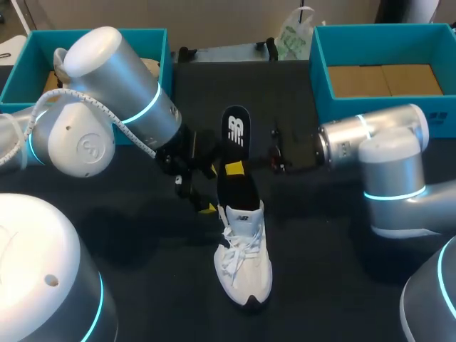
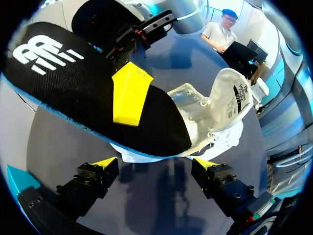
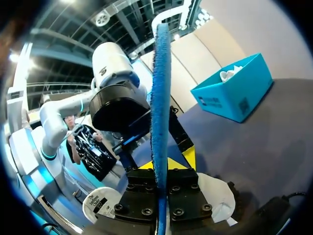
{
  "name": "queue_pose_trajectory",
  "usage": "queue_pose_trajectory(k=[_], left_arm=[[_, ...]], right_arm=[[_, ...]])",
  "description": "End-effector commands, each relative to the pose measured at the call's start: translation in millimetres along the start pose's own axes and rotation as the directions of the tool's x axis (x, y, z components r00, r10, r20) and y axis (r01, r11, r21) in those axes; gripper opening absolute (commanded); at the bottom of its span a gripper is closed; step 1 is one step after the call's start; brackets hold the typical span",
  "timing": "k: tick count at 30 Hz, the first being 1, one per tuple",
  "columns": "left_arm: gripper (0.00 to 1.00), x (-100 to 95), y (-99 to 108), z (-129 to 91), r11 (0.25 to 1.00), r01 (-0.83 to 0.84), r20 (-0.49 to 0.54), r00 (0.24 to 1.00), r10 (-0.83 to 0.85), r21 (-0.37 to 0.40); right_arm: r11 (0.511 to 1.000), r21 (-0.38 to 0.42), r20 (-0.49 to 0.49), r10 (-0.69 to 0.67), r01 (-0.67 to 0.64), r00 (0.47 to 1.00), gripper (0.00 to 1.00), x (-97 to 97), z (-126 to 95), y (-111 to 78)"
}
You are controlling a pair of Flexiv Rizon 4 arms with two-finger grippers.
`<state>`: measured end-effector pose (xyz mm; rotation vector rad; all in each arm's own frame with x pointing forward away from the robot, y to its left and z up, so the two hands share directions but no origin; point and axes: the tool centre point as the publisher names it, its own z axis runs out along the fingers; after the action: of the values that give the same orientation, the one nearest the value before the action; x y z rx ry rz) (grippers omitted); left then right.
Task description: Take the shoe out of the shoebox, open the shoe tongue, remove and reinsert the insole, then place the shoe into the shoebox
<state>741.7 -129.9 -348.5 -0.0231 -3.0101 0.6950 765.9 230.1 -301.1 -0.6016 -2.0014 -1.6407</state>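
White lace-up trainer stands mid-table, already out of its box. From its heel opening a black, blue-edged foam insole rises toward 12 o'clock, pinched flat by the right gripper. The left gripper gapes wide at the shoe's 9 o'clock, holding nothing. I judge the insole step half done. Boxing into the teal shoebox at 2 o'clock remains.
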Motion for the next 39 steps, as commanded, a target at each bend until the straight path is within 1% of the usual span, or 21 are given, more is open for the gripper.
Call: queue_pose_trajectory(k=[1,5,10,15,18,25,29,30,31,32,39], left_arm=[[1.0,-0.1,0.6,1.1,1.0,-0.001,0.001,1.0,0.001,0.001],[1.0,-0.1,0.6,1.1,1.0,-0.001,0.001,1.0,0.001,0.001],[1.0,-0.1,0.6,1.1,1.0,-0.001,0.001,1.0,0.001,0.001],[1.0,-0.1,0.6,1.1,1.0,-0.001,0.001,1.0,0.001,0.001],[1.0,-0.1,0.6,1.1,1.0,-0.001,0.001,1.0,0.001,0.001],[1.0,-0.1,0.6,1.1,1.0,-0.001,0.001,1.0,0.001,0.001],[1.0,-0.1,0.6,1.1,1.0,-0.001,0.001,1.0,0.001,0.001],[1.0,-0.1,0.6,1.1,1.0,-0.001,0.001,1.0,0.001,0.001],[1.0,-0.1,0.6,1.1,1.0,-0.001,0.001,1.0,0.001,0.001],[1.0,-0.1,0.6,1.1,1.0,-0.001,0.001,1.0,0.001,0.001],[1.0,-0.1,0.6,1.1,1.0,-0.001,0.001,1.0,0.001,0.001]], right_arm=[[1.0,-0.012,0.03,0.025,-0.025,0.999,0.0,1.4,2.3,-6.5],[0.998,-0.017,0.058,0.055,-0.054,0.997,0.0,1.5,0.2,-16.6],[0.997,-0.015,0.094,0.082,-0.081,0.992,0.0,2.7,-0.3,-33.4],[0.994,-0.024,0.095,0.108,-0.106,0.99,0.0,5.1,-0.2,-52.3],[0.992,-0.031,0.089,0.128,-0.126,0.988,0.0,6.6,0.8,-60.5],[0.987,-0.026,0.083,0.159,-0.157,0.984,0.0,8.7,3.4,-69.8],[0.988,-0.031,0.079,0.151,-0.148,0.985,0.0,9.5,2.3,-65.5],[0.989,-0.029,0.08,0.145,-0.143,0.986,0.06,9.9,2.4,-63.3],[0.99,-0.026,0.079,0.138,-0.137,0.987,0.18,10.2,2.6,-61.1],[0.991,-0.021,0.081,0.132,-0.131,0.988,0.25,10.4,2.8,-58.8],[0.995,0.0,0.089,0.095,-0.095,0.992,0.35,12.0,3.0,-43.4]])
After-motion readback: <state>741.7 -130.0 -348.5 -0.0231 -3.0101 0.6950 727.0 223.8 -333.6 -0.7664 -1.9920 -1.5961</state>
